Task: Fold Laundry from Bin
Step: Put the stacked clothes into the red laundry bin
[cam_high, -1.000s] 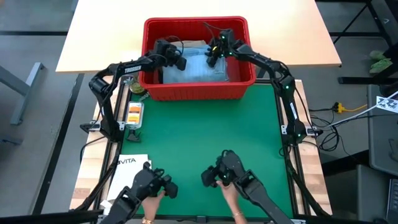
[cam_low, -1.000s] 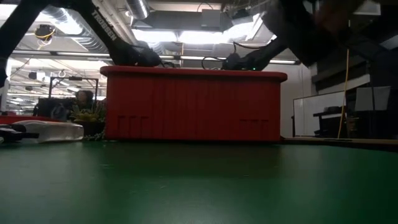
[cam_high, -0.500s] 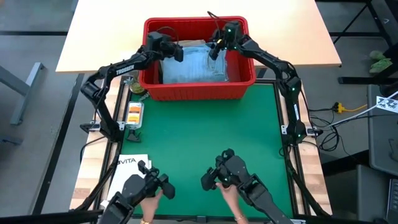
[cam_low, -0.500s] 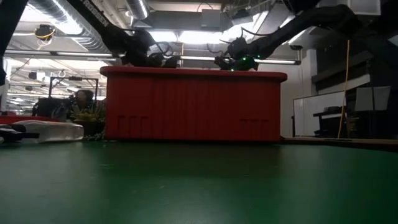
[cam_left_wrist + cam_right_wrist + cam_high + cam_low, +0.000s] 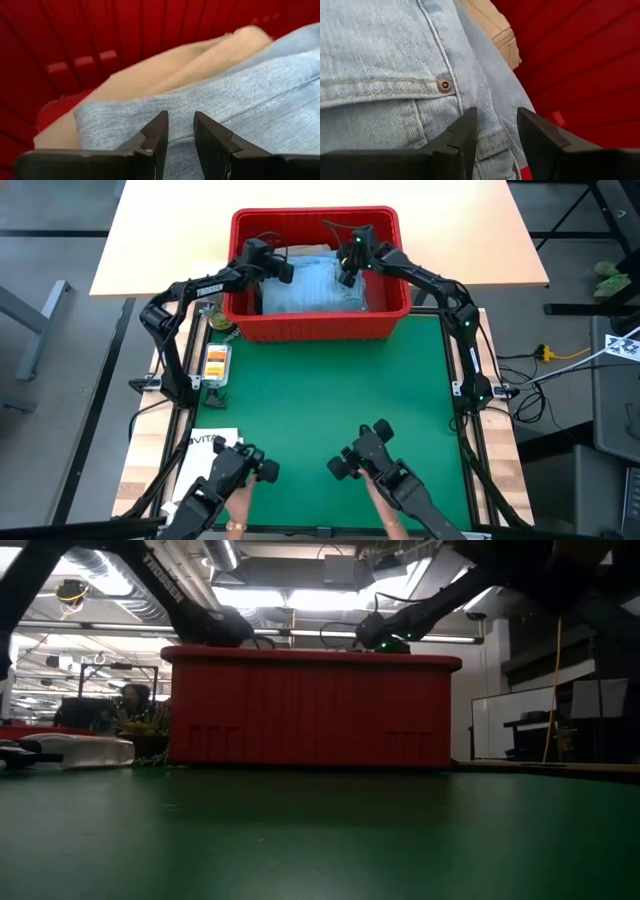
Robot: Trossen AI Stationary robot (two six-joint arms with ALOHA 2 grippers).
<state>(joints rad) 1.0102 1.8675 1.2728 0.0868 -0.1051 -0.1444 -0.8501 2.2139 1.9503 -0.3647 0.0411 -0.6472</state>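
The red bin [image 5: 315, 328] stands at the far edge of the green mat [image 5: 330, 400]. Light blue jeans [image 5: 315, 285] lie on top inside it, over a khaki garment [image 5: 165, 70] that shows along the bin's wall. My left gripper [image 5: 288, 272] reaches into the bin's left half. It is open by a narrow gap, and its fingertips [image 5: 178, 120] are over the jeans' edge. My right gripper [image 5: 347, 275] reaches into the right half, open [image 5: 496, 117], over the jeans beside a copper rivet [image 5: 444, 85]. In the low view both hands are level with the bin's rim [image 5: 310, 655]. My left gripper points slanting down at the jeans near their edge [image 5: 150, 112]; whether its fingertips touch the denim I cannot tell. My right gripper points slanting down at the denim by the pocket seam [image 5: 490, 100]; whether it touches I cannot tell.
A white paper bag printed VITA [image 5: 205, 445] lies at the mat's near left corner. Small items [image 5: 215, 360] sit along the mat's left edge. A person's hands work two control arms [image 5: 375, 465] at the near edge. The mat between them and the bin is bare.
Both grippers rose above the bin's rim and went a little toward the far edge. They then sank back into the bin over the jeans. The right gripper has also rolled about its own axis. The jeans lie as before.
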